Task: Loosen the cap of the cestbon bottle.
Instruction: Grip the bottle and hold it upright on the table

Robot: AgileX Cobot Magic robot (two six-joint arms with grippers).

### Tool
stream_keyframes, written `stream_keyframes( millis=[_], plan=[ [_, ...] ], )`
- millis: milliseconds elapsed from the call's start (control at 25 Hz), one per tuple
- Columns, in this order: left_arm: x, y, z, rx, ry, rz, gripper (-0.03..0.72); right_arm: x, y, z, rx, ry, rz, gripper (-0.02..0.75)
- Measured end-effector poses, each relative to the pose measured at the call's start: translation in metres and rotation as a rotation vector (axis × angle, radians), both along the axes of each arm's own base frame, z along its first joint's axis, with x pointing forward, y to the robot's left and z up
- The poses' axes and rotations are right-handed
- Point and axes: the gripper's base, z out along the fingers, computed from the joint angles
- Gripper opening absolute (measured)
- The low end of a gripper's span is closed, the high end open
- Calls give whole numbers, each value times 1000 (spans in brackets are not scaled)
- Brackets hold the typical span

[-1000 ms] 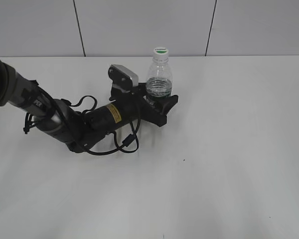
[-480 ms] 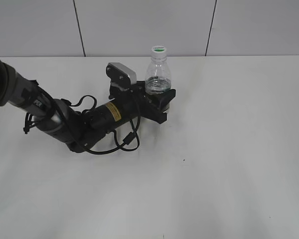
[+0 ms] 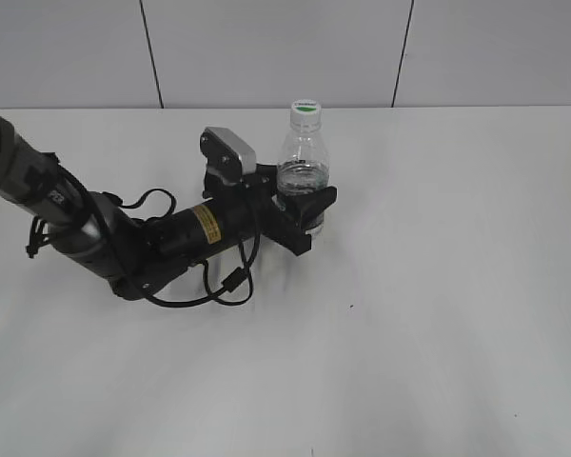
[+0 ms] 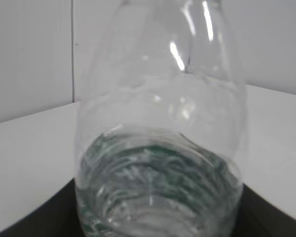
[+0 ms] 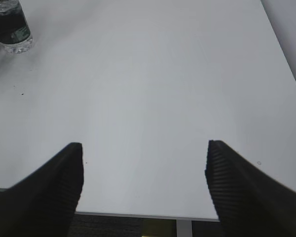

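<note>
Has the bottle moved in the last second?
Yes. The bottle, held in the left tool, barely drifted toward the front, judged against the wall seam.

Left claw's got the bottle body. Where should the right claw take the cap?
Grip the cap by its round side wall, coming straight down from above. The bottle stands upright in the left claw, cap exposed on top; the right claw is open.

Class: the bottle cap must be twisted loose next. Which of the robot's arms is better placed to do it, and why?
The right. The left gripper is already closed around the bottle, steadying it upright, so it cannot reach the cap. The right gripper is open and empty over the bare table, free to come over.
</note>
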Motion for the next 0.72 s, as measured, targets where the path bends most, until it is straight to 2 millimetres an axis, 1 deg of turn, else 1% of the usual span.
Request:
stream_keyframes(
  millis=[80, 200, 360, 440, 560, 720],
  plan=[
    [-6, 5, 3, 24, 2, -33, 411, 0, 0, 0, 0, 0, 0, 589],
    [-15, 14, 9, 85, -21, -137, 411, 0, 0, 0, 0, 0, 0, 589],
    [-22, 22, 24, 130, -50, -266, 410, 0, 0, 0, 0, 0, 0, 589],
    [-25, 22, 32, 141, -62, -324, 410, 0, 0, 0, 0, 0, 0, 589],
    [-28, 20, 33, 143, -65, -355, 410, 0, 0, 0, 0, 0, 0, 589],
    [-28, 18, 25, 132, -34, -331, 410, 0, 0, 0, 0, 0, 0, 589]
  ],
)
